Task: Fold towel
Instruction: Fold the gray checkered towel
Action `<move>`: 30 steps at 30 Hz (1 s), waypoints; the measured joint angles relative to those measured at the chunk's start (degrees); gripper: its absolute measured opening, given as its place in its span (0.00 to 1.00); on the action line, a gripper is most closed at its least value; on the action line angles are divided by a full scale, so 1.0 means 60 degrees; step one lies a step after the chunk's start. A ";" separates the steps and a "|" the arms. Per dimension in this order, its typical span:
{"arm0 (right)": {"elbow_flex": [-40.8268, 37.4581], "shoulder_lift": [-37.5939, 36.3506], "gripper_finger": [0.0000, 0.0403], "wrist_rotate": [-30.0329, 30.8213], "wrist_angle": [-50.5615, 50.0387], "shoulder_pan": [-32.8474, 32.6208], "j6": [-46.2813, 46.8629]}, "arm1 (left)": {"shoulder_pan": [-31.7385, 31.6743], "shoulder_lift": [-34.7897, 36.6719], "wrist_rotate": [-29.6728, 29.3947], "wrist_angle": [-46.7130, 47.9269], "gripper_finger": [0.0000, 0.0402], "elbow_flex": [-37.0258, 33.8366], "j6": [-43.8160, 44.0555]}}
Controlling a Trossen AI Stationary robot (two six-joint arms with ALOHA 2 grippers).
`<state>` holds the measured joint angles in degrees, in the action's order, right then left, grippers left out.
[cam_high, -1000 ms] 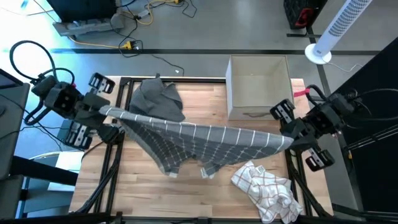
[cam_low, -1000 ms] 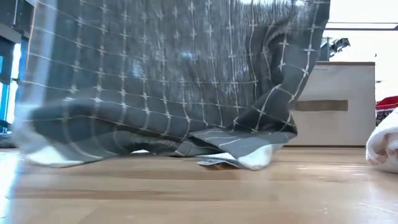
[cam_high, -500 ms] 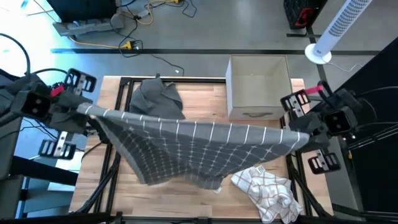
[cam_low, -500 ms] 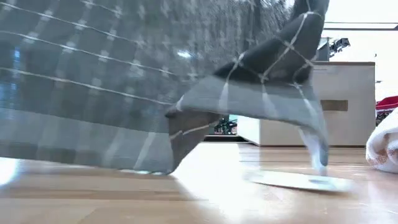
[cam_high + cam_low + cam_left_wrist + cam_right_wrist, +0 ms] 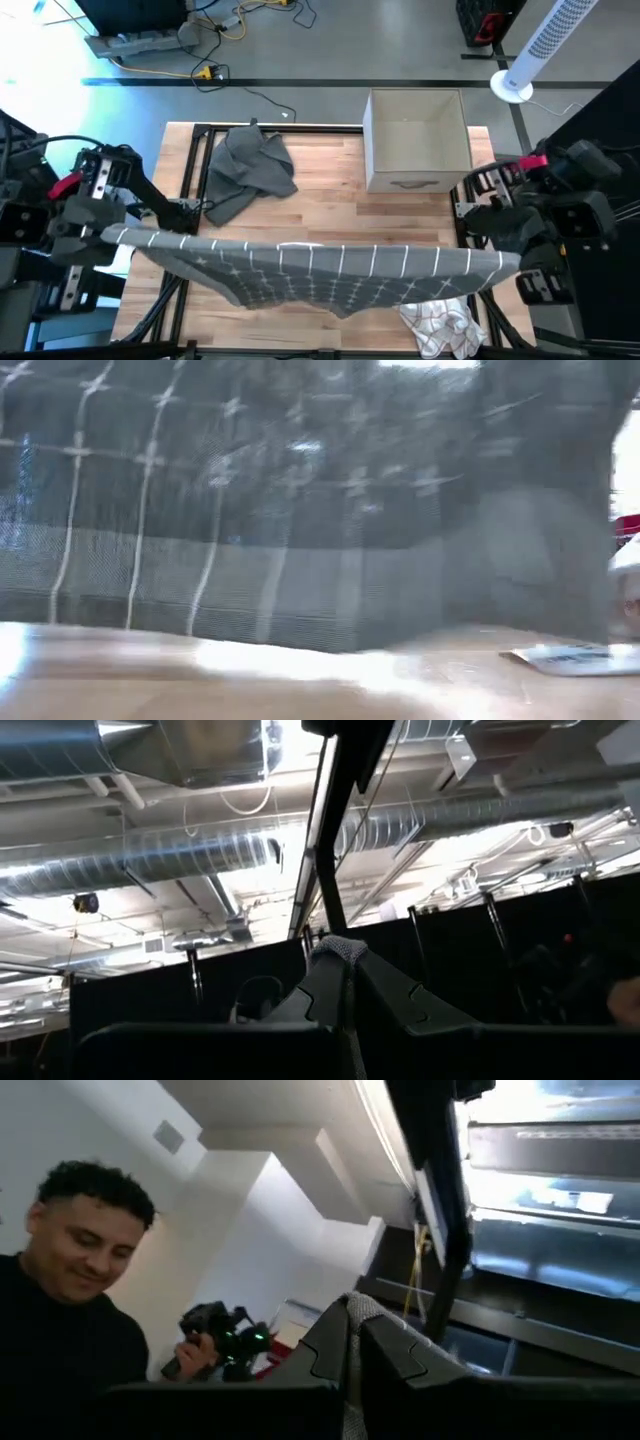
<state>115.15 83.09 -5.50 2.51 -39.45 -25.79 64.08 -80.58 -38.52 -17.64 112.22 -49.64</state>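
High view: my left gripper and right gripper, each clenched on a corner, have swung grey checked towel from mid-table toward lower frame, lifted taut; spread ready for laying flat. Towels: three – plain grey heap upper left, white checked one lower right. One box

Low view: towel fills frame, hem off table

Wrist views: fingers pinch cloth; same on right; one person behind

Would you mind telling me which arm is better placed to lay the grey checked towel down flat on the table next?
Neither alone: the left gripper and right gripper each pinch one top corner of the grey checked towel, stretched taut between them above the table. Probably both should lower together.
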 joint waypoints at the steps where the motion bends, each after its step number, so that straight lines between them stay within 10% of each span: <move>1: 0.0083 0.0037 0.00 0.0159 -0.0062 -0.0078 -0.0080 | 0.0072 -0.0109 -0.0019 0.0004 0.01 0.0139 -0.0082; 13: 0.0213 0.0109 0.00 0.0524 -0.0152 -0.0327 -0.0462 | 0.0875 -0.1274 -0.1273 -0.0037 0.01 0.1881 -0.2134; 26: 0.0227 0.0010 0.00 0.5146 -0.0662 -0.0338 0.0258 | 0.0966 -0.1587 -0.3594 -0.0142 0.01 0.2998 -0.3995; 30: 0.0227 0.0023 0.00 0.4918 -0.1109 -0.0328 0.0652 | 0.0742 -0.1594 -0.4163 -0.0045 0.01 0.2995 -0.3804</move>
<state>116.51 83.23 24.01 -4.14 -41.42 -21.87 68.53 -90.15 -63.50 -17.91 130.19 -72.47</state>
